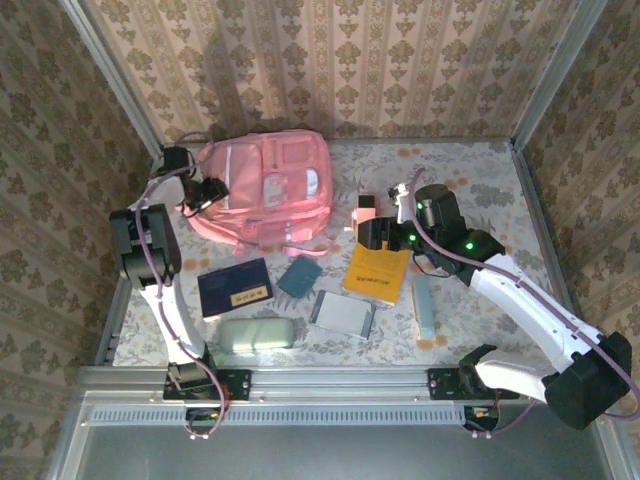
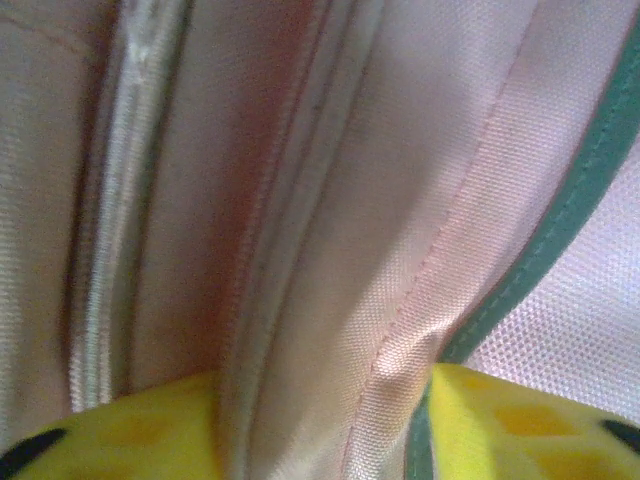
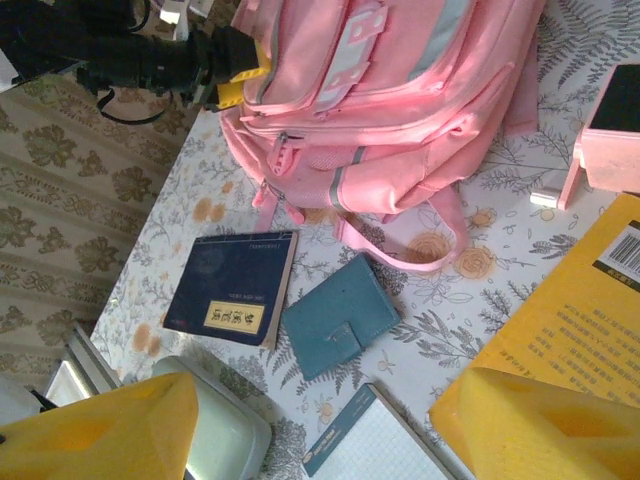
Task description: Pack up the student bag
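Student bag [image 1: 265, 190]: pink, lying front-up and apparently zipped. Its left edge is against the left gripper's tips, and it is just left of the right gripper.
Yellow book [image 1: 378, 272]: directly under the right gripper.
Dark blue notebook [image 3: 232, 287]: left of the right gripper, near the bag's lower edge.
Pale green case [image 1: 255, 333]: beside the right gripper's left finger in the wrist view.
Teal wallet [image 3: 338, 315]: just beside the blue notebook, left of the right gripper.
Left gripper [image 2: 320, 430]: partly closed, with a fold of bag fabric between the fingers. Whether it grips firmly cannot be told.
Right gripper [image 3: 320, 430]: wide open and empty, hovering over the table.
Step in hand: probably opening the bag, as nothing appears packed.
Next move: probably a secure hold at the zip or opening edge, so the compartment opens before the right gripper lifts an item.
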Controlling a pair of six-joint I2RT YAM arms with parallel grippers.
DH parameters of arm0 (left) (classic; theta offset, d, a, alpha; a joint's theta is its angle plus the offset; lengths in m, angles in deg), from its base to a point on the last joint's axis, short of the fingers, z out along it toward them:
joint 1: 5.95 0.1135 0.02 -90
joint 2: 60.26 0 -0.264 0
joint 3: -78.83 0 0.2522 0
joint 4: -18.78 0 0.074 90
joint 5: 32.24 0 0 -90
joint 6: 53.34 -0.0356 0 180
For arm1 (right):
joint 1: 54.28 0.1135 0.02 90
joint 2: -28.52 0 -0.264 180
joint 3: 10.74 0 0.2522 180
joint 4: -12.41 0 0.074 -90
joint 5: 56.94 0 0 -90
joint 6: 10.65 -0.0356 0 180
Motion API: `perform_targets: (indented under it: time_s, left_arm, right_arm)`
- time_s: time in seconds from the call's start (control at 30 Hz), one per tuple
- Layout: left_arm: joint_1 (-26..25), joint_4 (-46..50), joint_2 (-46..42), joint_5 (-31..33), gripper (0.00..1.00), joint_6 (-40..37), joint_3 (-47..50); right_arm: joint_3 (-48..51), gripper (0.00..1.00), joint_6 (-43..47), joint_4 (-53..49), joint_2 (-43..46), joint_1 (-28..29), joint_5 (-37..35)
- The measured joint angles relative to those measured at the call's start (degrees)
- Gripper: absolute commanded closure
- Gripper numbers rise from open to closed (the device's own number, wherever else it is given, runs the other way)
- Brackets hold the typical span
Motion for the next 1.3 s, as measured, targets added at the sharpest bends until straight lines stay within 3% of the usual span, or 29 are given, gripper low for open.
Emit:
perform_targets:
  time_s: [0.3, 0.53, 0.93, 1.03, 1.1, 1.3]
  left_arm:
    - [-1.75, 0.37, 0.00, 1.46, 1.00, -0.66, -0.83]
    - [-2.60, -0.66, -0.13, -1.18, 1.00, 2.71, -0.83]
    - [-3.74, -1.79, -4.76, -5.55, 1.00, 13.53, -4.26]
    - [-5.46, -1.16, -4.76, -7.04, 1.00, 13.66, -7.93]
    - [-7.15, -0.70, -5.16, -7.45, 1.00, 13.14, -9.22]
    - [-11.19, 1.33, -7.23, -8.50, 1.00, 11.50, -8.92]
  right_arm:
    - [0.00, 0.36, 0.00, 0.00, 0.02, 0.00, 0.00]
    - [-3.56, 0.29, 0.00, -4.37, -3.76, 0.00, -2.01]
    - [-6.47, 0.37, 0.24, -6.80, -5.38, 0.00, -4.28]
    - [-8.87, 0.35, 0.20, -6.10, -8.68, 0.00, -2.49]
    - [-10.34, 0.28, -0.31, -5.09, -11.85, 0.04, -1.03]
    - [-18.32, 0.36, -0.98, -2.40, -23.78, 0.24, 1.66]
